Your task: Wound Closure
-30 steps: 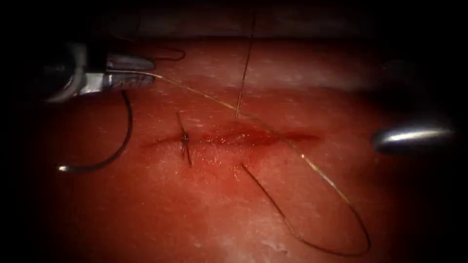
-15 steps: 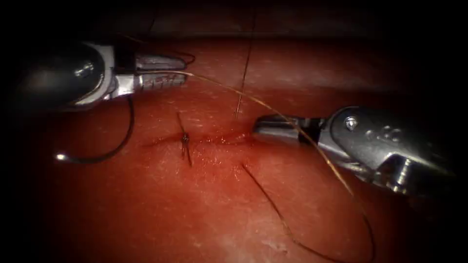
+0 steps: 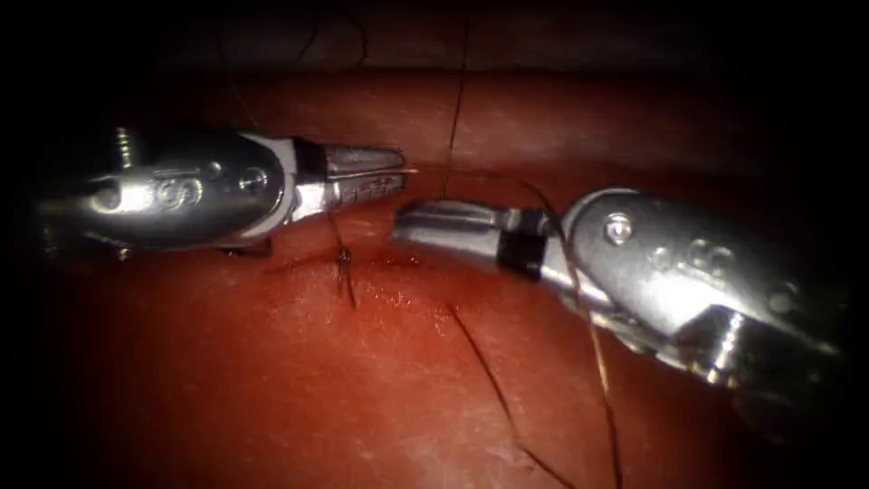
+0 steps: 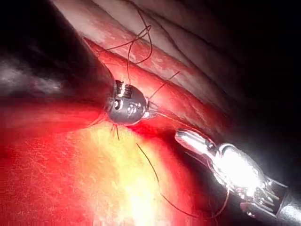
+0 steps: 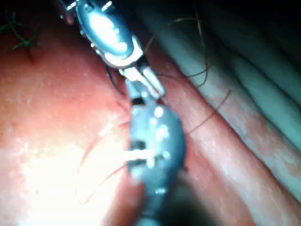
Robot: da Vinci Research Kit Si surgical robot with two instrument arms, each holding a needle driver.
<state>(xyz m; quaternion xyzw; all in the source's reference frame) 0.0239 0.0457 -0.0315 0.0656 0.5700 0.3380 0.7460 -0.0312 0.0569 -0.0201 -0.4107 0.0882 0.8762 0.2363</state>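
The cut point(image 3: 425, 263) is lying crosswise on the tissue point(image 3: 272, 389), its long axis running left to right in the endoscope view. One knotted stitch point(image 3: 344, 261) is already sitting across it toward its left end, short cut ends sticking up and down. The rest of the cut, under the right tool, is looking unclosed, so most of the closing is remaining.

The left tool point(image 3: 385, 174) is reaching in from the left, pointing right, jaws clamped together on the thread point(image 3: 597, 362) just above the cut. The thread is draping over the right tool's wrist and trailing down the tissue below the cut.

The right tool point(image 3: 407, 222) is pointing left along the cut, tip just beside the left tool's tip; its jaws are appearing together and holding nothing visible.

The needle's place cannot be told here.
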